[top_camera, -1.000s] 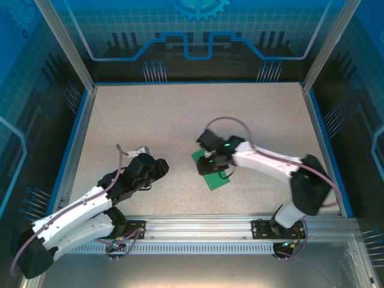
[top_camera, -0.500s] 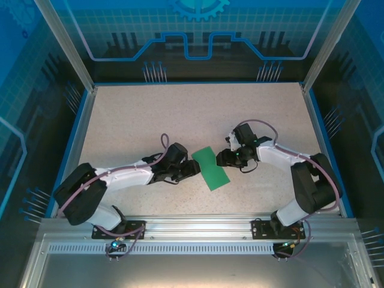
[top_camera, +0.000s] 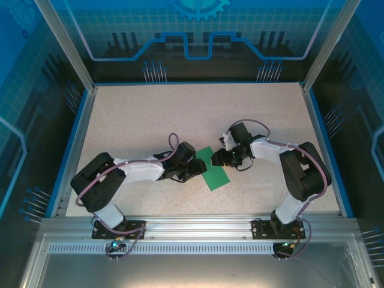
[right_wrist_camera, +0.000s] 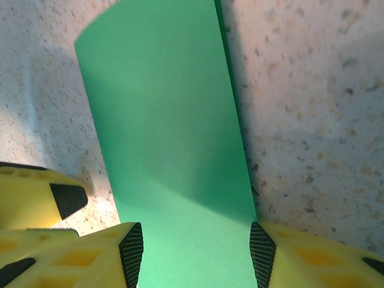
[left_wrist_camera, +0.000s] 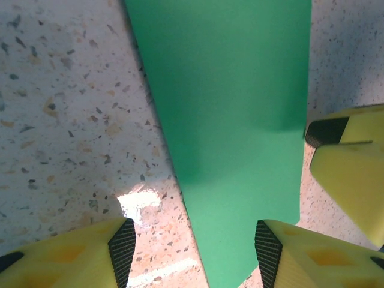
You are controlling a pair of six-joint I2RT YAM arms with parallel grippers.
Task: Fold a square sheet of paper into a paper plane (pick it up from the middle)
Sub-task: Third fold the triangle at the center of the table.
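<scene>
The square sheet of paper (top_camera: pixel 216 177) is bright green and lies flat on the table as a narrow folded rectangle, not a paper plane shape. My left gripper (top_camera: pixel 201 169) is low at its left side, open. In the left wrist view the paper (left_wrist_camera: pixel 228 120) runs between the spread fingers (left_wrist_camera: pixel 123 252), closer to the right one. My right gripper (top_camera: pixel 213 160) is over the paper's far end, open. In the right wrist view the paper (right_wrist_camera: pixel 168 132) spans almost the whole gap of my right gripper (right_wrist_camera: pixel 197 255). Each wrist view catches a yellow finger of the other gripper (left_wrist_camera: pixel 342 156).
The speckled beige table (top_camera: pixel 150 120) has a blue raised border (top_camera: pixel 77 144) and a metal rail (top_camera: pixel 198 225) along the near edge where the arm bases are bolted. Both arms reach inward and their grippers nearly meet over the paper.
The left arm swung in from the near left to the paper's left edge. The right gripper came off the paper's middle and now sits at its far end, jaws wider.
</scene>
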